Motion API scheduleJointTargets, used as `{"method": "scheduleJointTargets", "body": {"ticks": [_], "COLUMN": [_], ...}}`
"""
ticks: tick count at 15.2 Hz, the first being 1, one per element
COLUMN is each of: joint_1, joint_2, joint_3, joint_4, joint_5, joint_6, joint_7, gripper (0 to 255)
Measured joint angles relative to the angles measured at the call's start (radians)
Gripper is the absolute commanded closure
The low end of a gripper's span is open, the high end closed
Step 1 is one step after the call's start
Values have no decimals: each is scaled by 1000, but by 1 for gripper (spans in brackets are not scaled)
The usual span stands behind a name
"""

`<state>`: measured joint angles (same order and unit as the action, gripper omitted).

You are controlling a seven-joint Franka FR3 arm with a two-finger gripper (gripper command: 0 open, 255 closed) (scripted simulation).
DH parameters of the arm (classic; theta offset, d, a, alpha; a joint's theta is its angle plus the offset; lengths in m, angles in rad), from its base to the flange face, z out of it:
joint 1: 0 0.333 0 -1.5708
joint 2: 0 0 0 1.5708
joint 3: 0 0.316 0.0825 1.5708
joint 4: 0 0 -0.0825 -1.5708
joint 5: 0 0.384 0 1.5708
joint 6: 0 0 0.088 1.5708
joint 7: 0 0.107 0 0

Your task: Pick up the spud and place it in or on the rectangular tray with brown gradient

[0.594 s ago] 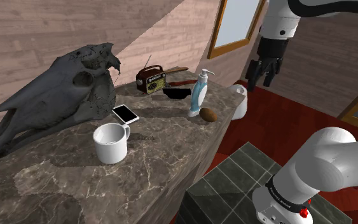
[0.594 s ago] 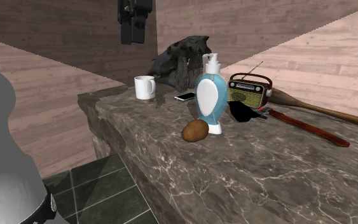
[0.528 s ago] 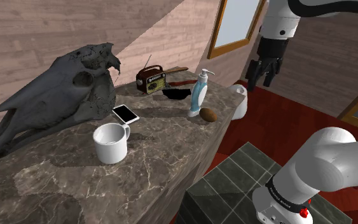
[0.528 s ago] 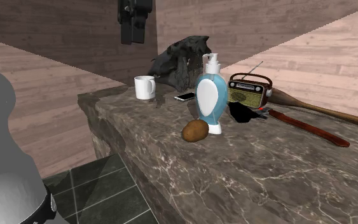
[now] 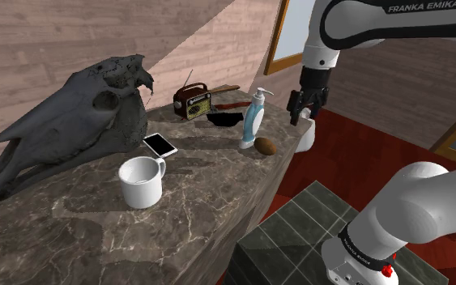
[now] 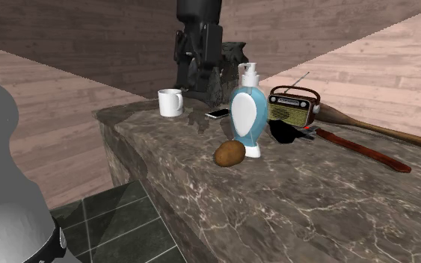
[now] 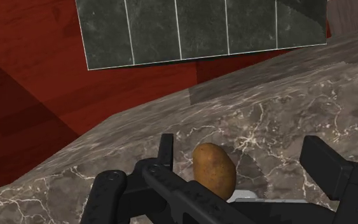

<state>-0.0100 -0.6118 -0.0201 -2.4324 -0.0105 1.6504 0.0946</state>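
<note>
Progress: nothing is done yet; the spud point(image 5: 266, 146) lies on the marble counter point(image 5: 202, 210), just beside the soap bottle's point(image 5: 253, 121) foot.
Left for you: grasp, lift, carry to the tray, probably the red-brown strip point(image 6: 362, 153) beyond the soap bottle.
Jaws: the gripper point(image 5: 300, 113) hangs above the spud, fingers wide apart, touching nothing.

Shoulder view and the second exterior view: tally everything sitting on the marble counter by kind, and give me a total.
Skull: 1
Mug: 1
Phone: 1
Radio: 1
Pump bottle: 1
Potato: 1
Black item, kind unclear: 1
Flat reddish-brown tray: 1
Long brown piece, kind unclear: 1
Total: 9
</note>
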Motion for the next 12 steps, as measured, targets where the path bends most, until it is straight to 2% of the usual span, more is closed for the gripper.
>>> {"method": "scheduleJointTargets", "body": {"ticks": [5, 12], "joint_1": [1, 4], "joint_2": [181, 454], "joint_3": [-19, -39], "joint_4": [6, 86], "joint_5": [16, 56], "joint_6": [158, 325], "joint_7": [-18, -55], "gripper": [0, 0]}}
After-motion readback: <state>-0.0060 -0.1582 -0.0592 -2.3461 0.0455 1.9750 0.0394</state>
